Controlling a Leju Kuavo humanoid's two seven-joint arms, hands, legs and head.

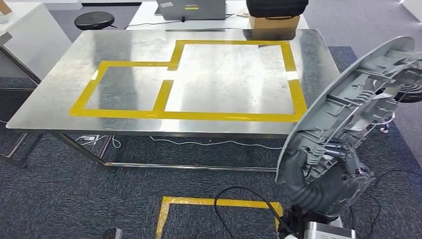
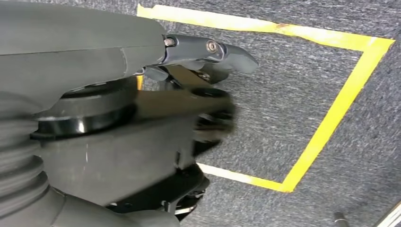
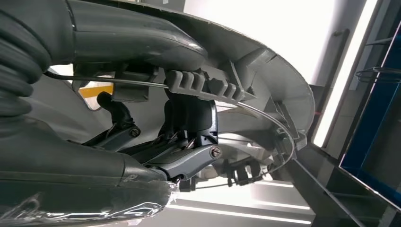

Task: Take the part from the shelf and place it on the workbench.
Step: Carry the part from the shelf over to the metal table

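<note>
Right hand [image 1: 323, 186] grips grey part [image 1: 348, 114] by near end | left hand [image 2: 198, 94] state unclear | advise: clear workbench [image 1: 59, 99] edge, lower flat inside taped outline [image 1: 234, 116].

The part [image 1: 348, 109] is pale grey, ribbed on its inner face. The workbench [image 1: 59, 94] is bare brushed steel marked with yellow tape [image 1: 199, 115] in two joined rectangles. The carpet [image 1: 64, 199] is speckled dark blue-grey, with a yellow tape outline [image 1: 209, 201]. The right hand [image 1: 323, 186] is dark grey.
</note>
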